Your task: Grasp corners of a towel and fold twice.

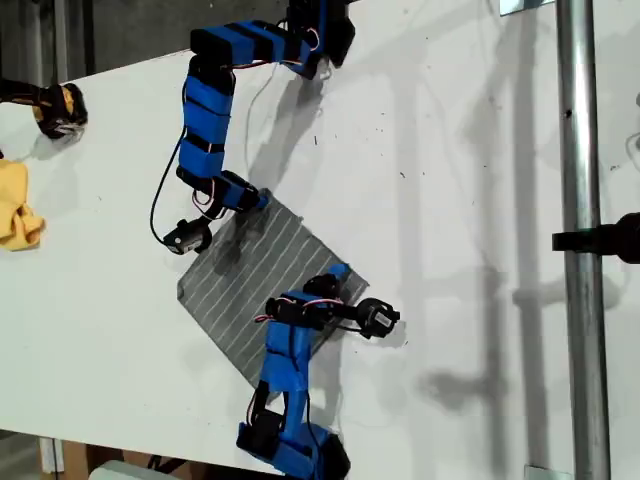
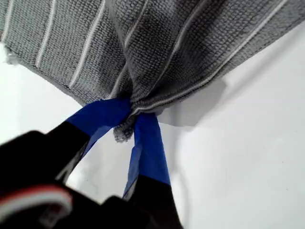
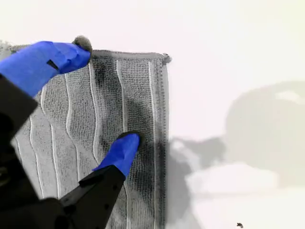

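Nearest, at the lower edge of the exterior view, stands the base of the second arm, which reaches up over the towel. The towel is a grey cloth with thin white stripes, and it lies as a diamond on the white table.

My second claw sits at the towel's corner on the exterior view's right. It is released, jaws spread. In the second wrist view, one blue fingertip rests on the cloth just inside a hemmed edge. The other sits at the adjoining edge, with a grey tuft at its tip. The pointed corner lies flat and free beside them. Past both hems is bare table, crossed only by soft shadows.

Towards the exterior view's left and bottom, the other two corners lie flat, with open table around them.

Farther off, my first claw meets the towel's top corner. In the first wrist view this claw is clenched on that corner. The cloth is gathered into a fold between the blue jaws and raised off the table, casting a shadow under its edge.

Beyond the towel the table is wide and open. A yellow cloth lies well apart at the exterior view's left edge. A metal pole runs down the exterior view's right side.
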Tool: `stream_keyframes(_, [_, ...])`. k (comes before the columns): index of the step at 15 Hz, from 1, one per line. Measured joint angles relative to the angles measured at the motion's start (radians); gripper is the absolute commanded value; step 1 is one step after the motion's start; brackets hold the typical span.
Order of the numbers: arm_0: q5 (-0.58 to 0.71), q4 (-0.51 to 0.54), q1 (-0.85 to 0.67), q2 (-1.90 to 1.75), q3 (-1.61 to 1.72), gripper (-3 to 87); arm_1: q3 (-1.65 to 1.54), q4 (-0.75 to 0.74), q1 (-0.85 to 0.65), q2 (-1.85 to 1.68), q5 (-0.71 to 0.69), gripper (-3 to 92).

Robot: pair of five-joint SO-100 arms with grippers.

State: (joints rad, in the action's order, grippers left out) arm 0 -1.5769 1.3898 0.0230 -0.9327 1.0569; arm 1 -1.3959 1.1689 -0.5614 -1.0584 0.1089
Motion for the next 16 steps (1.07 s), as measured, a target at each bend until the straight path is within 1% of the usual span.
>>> stream_keyframes(7, [-0.078, -0.071, 0.025, 0.041, 0.018, 29.6, 0.000, 0.000, 0.000, 0.000, -0.009, -0.1])
stream_keyframes(9, [-0.084, -0.071, 0.026, 0.041, 0.018, 13.8, 0.000, 0.000, 0.000, 0.000, -0.009, -0.1])
stream_keyframes(11, [-0.072, -0.080, 0.026, 0.041, 0.018, 6.7, -0.006, -0.002, 0.000, -0.002, -0.017, -0.1])
stream_keyframes(12, [-0.061, -0.083, 0.026, 0.041, 0.018, -2.5, -0.011, -0.008, 0.000, -0.005, -0.017, -0.1])
stream_keyframes(14, [-0.049, -0.083, 0.026, 0.041, 0.020, -2.5, -0.017, -0.012, 0.000, -0.008, -0.017, -0.1])
stream_keyframes(16, [-0.063, -0.083, 0.026, 0.041, 0.023, -2.5, -0.017, -0.012, 0.000, -0.008, -0.020, -0.1])
